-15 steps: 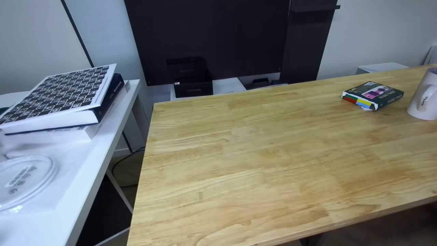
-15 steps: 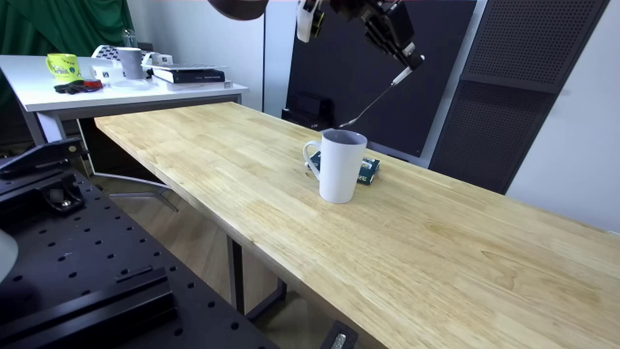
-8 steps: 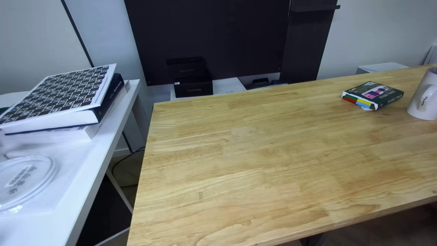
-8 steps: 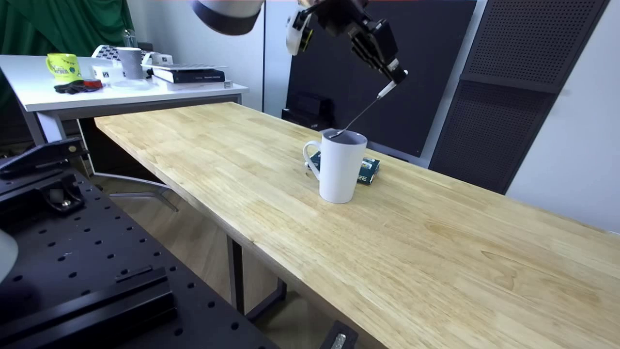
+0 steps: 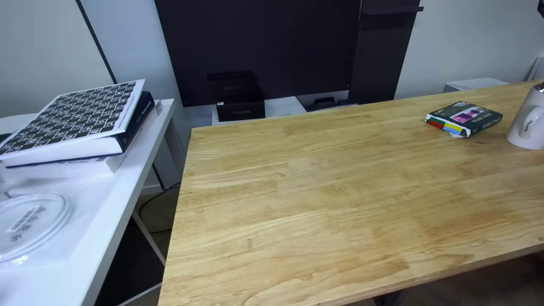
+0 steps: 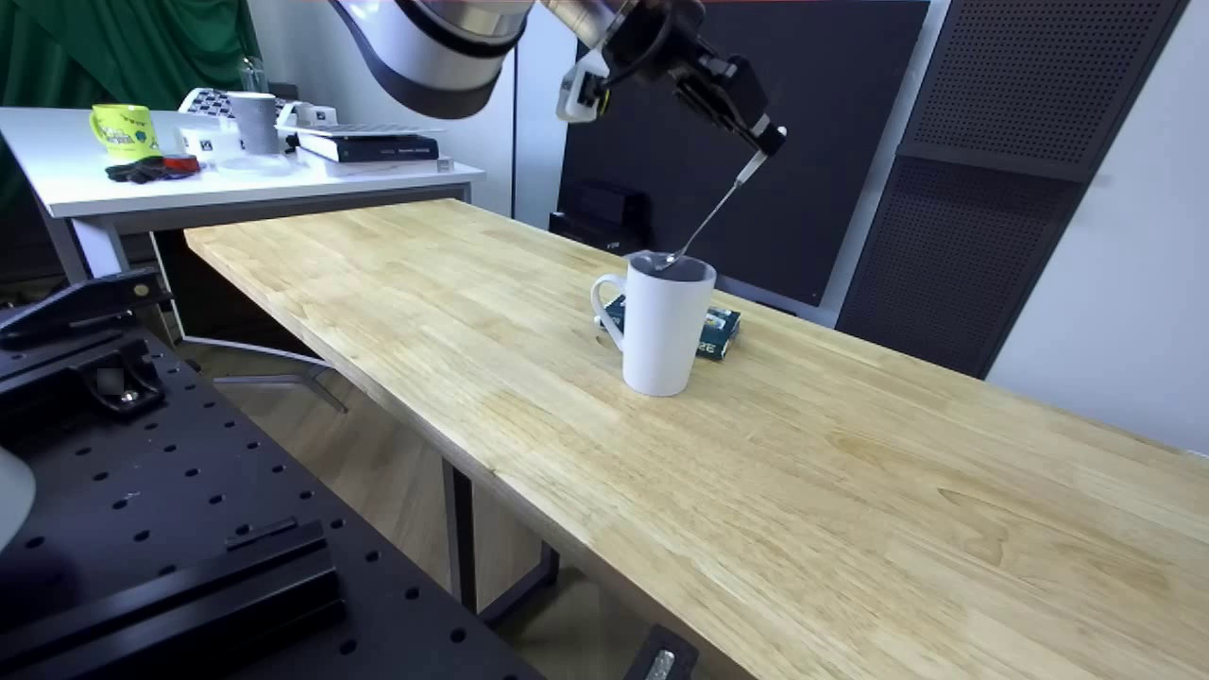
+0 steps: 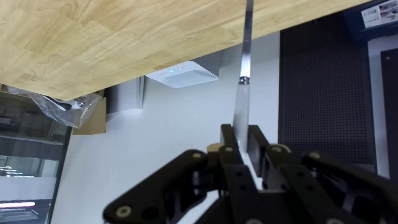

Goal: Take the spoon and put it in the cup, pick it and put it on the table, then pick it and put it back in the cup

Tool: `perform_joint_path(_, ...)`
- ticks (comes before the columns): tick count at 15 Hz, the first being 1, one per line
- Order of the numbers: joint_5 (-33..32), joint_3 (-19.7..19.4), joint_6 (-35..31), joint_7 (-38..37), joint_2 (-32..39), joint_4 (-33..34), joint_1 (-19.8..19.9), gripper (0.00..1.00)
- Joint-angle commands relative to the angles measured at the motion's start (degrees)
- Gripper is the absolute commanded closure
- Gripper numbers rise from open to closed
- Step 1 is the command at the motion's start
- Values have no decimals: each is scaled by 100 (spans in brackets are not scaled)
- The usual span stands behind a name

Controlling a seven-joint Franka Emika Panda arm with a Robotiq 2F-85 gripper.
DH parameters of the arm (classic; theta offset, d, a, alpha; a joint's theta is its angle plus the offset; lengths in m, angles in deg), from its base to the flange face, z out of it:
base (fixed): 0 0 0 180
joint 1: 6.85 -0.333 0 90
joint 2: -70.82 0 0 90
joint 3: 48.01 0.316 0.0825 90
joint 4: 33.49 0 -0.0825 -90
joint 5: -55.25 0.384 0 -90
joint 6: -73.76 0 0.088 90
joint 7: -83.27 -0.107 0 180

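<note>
The white cup (image 6: 665, 326) stands upright on the wooden table (image 6: 878, 491); its right part is cut off by the frame edge in an exterior view (image 5: 527, 123). My gripper (image 7: 240, 130) is shut on the pale handle end of the spoon (image 7: 243, 99), which sticks out from between the fingertips. Held at a slant, the spoon (image 6: 751, 169) points down to the cup, and its bowl shows against the cup's mouth, at or just inside the rim. How deep it reaches I cannot tell. The gripper (image 6: 767, 142) hangs above and behind the cup.
Close behind the cup lies a flat colourful box (image 5: 465, 119). A white side table (image 5: 97, 195) at the far end carries stacked books (image 6: 368, 146), a yellow mug (image 6: 126, 130) and a grey cup (image 6: 255, 123). A black perforated platform (image 6: 189, 529) borders the table's near side.
My gripper has come lower and to the left in an exterior view, carrying the spoon. The spoon's bowl has gone from beyond the cup's rim to the cup's mouth. The cup has stayed put.
</note>
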Motion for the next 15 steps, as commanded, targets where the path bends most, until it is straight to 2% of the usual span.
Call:
perform_joint_path(1, 258, -24, -274, -308, 453, -26, -384, 96)
perform_joint_path(2, 279, 71, -319, -277, 449, -56, -321, 96)
perform_joint_path(7, 256, 222, -365, -184, 395, -322, -532, 96)
perform_joint_path(15, 273, 234, -311, -247, 524, -312, -582, 96)
